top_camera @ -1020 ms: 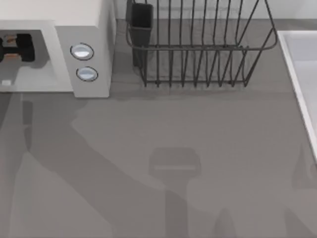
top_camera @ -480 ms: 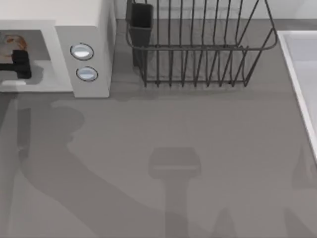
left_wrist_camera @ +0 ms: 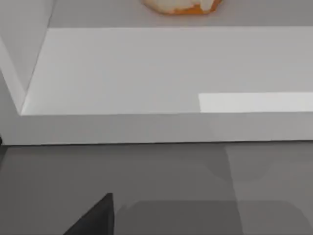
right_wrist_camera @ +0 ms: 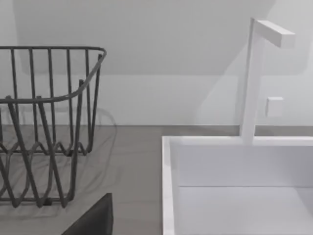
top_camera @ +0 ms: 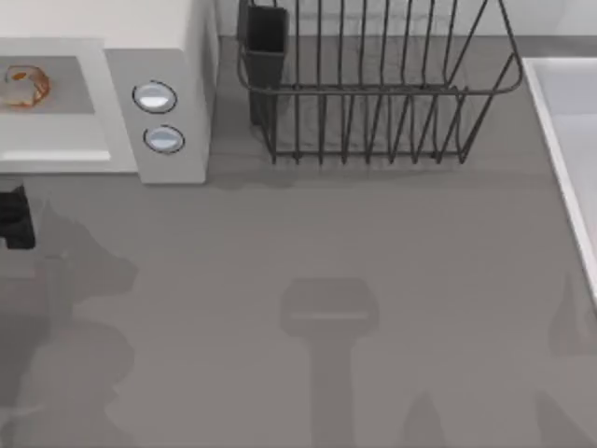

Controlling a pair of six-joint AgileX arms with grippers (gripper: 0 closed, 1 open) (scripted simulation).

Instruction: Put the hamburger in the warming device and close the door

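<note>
Hamburger (top_camera: 25,86) sitting inside microwave (top_camera: 173,56); left gripper (top_camera: 14,217) hanging just in front, finger state can't tell. Needs wide swing round the door w/o clipping.

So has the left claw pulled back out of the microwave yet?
Yes. The left claw has backed out of the microwave onto the table in front of it, leaving the hamburger inside.

Hamburger (top_camera: 24,85) inside microwave (top_camera: 173,56), table's left; dish rack (top_camera: 373,93) right of it; sink (top_camera: 564,121) far right.
</note>
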